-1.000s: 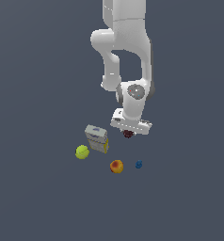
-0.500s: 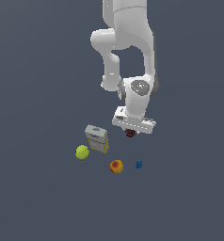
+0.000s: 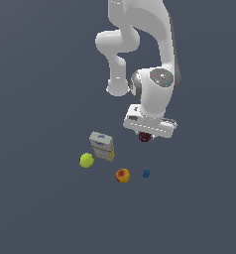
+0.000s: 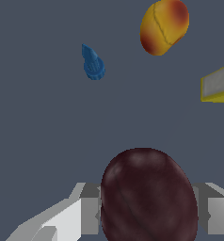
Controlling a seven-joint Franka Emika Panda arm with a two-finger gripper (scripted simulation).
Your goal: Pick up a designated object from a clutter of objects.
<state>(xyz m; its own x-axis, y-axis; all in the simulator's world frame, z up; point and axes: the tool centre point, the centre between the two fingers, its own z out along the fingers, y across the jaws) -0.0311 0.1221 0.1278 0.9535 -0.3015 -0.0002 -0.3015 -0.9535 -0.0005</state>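
I am seeing the white arm (image 3: 154, 59) reaching down from above, its gripper (image 3: 146, 136) clenching the dark maroon fruit (image 4: 149, 195) between both fingers, clear of the grey floor (image 3: 40, 208). Below it, toward the exterior view's left, the white-and-yellow carton (image 3: 102, 146) is standing with the yellow-green ball (image 3: 86, 160) just beside it, possibly touching; the view is too coarse. The orange-red fruit (image 3: 122, 175) and the tiny blue piece (image 3: 146, 173) are lying near each other, apart.

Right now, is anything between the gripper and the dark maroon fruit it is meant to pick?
Nothing visible. The dark maroon fruit already sits between the fingers of the gripper, lifted clear of the orange-red fruit, blue piece and carton.
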